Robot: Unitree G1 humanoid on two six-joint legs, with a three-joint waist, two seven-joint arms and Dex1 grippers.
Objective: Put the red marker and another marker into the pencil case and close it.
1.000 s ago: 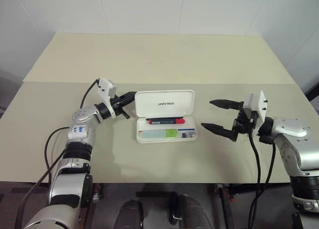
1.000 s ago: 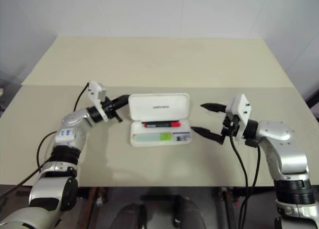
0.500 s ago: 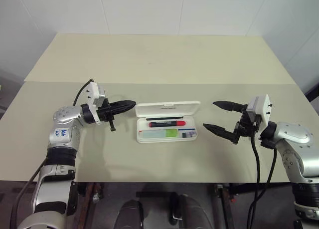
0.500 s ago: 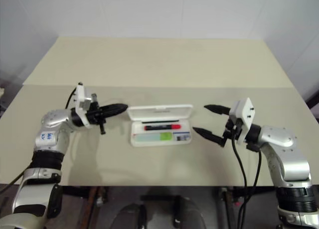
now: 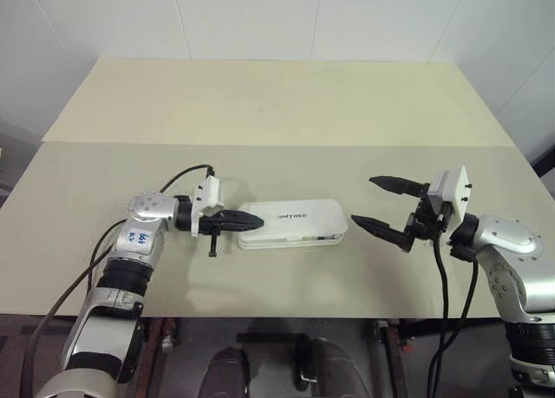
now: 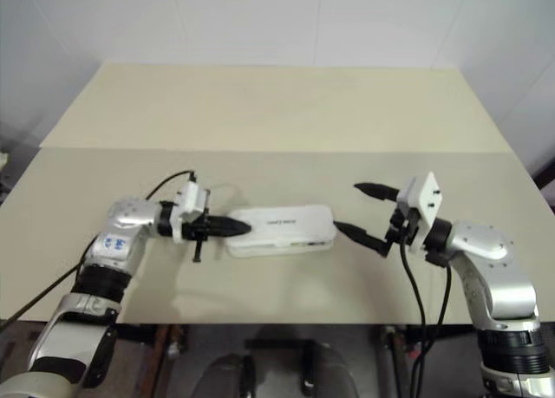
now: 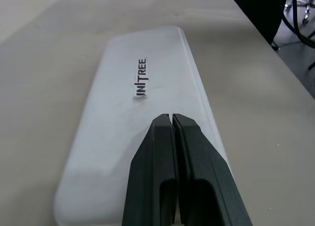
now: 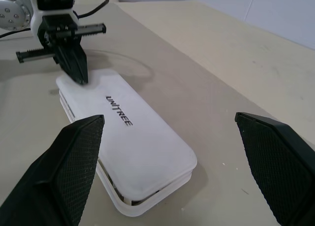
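The white pencil case (image 5: 295, 220) lies at the table's middle with its "UNITREE" lid (image 7: 142, 83) folded down over the base. A thin gap still shows along its edge (image 8: 147, 196) in the right wrist view. The red marker and the other marker are hidden under the lid. My left gripper (image 5: 256, 222) is shut and empty, pointing right, with its tips (image 7: 172, 118) resting on the lid's left end. My right gripper (image 5: 364, 199) hangs open and empty just right of the case, its fingers (image 8: 74, 157) spread to either side of it.
The case sits on a beige table (image 5: 277, 103) with a seam across it and wide bare room behind. A black cable (image 5: 186, 172) loops off my left wrist onto the table. White walls close in at the back and right.
The lid has swung from upright to flat down over the base. My left gripper, still shut, moved from behind the lid's left edge down onto the lid's left end. The right arm held still.
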